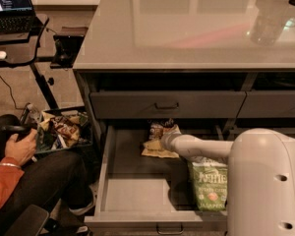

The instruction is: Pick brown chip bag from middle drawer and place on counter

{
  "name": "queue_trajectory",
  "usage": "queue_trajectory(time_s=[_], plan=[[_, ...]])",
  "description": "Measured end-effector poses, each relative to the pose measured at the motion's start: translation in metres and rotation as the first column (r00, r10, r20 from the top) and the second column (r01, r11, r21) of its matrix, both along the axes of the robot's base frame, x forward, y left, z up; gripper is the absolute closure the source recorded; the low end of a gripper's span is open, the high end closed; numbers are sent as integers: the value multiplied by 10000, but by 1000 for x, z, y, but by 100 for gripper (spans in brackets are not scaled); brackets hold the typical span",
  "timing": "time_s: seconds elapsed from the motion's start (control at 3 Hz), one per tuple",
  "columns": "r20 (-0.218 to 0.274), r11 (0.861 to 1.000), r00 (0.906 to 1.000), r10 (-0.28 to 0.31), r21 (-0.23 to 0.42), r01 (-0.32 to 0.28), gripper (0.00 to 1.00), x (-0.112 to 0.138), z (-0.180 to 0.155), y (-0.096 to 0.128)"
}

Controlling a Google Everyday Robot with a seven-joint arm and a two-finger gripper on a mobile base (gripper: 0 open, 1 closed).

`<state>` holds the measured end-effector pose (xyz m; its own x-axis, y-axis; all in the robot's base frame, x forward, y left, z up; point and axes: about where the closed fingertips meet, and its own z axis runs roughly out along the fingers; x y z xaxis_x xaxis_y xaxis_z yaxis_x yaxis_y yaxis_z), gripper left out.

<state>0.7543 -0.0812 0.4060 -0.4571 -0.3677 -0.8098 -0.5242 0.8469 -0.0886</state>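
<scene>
The middle drawer [132,183] is pulled open below the counter [187,28]. The brown chip bag [156,150] lies at the back of the drawer floor, its tan band toward me and its top tucked under the upper drawer front. My gripper [162,137] at the end of the white arm [201,149] reaches in from the right and rests right on the bag, hiding its middle.
A green Kettle bag [210,186] lies in the drawer's right front under my arm. The upper drawer front [167,104] is closed. A bin of snack bags [59,129] and a seated person's hand [19,146] are at left. A laptop desk [12,38] stands at far left.
</scene>
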Motion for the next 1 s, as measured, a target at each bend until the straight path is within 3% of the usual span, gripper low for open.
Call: queue_trajectory(time_s=[0.33, 1.0], plan=[[-346, 10000, 9994, 36, 6, -36, 0, 7, -13, 0], [-346, 10000, 9994, 37, 6, -37, 43, 7, -13, 0]])
